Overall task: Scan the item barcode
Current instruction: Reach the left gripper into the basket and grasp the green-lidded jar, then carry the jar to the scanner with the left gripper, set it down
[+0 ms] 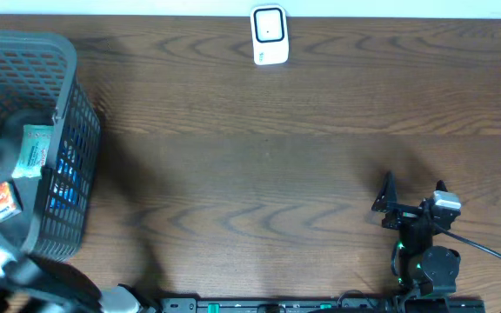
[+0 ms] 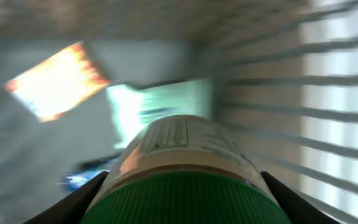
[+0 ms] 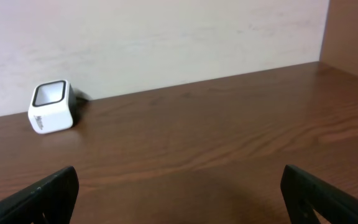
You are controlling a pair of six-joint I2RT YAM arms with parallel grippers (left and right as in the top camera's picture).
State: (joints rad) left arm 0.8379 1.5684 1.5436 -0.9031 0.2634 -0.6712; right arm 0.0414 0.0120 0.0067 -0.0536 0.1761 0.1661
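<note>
Inside basket [image 1: 81,174], bottle [image 2: 185,146] (wall [image 2: 328,93] near)

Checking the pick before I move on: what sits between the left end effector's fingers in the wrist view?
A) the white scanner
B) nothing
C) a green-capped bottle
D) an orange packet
C: the left wrist view shows the green-capped bottle filling the gap of the left end effector, with its fingers against the cap on both sides, inside the basket.
</note>
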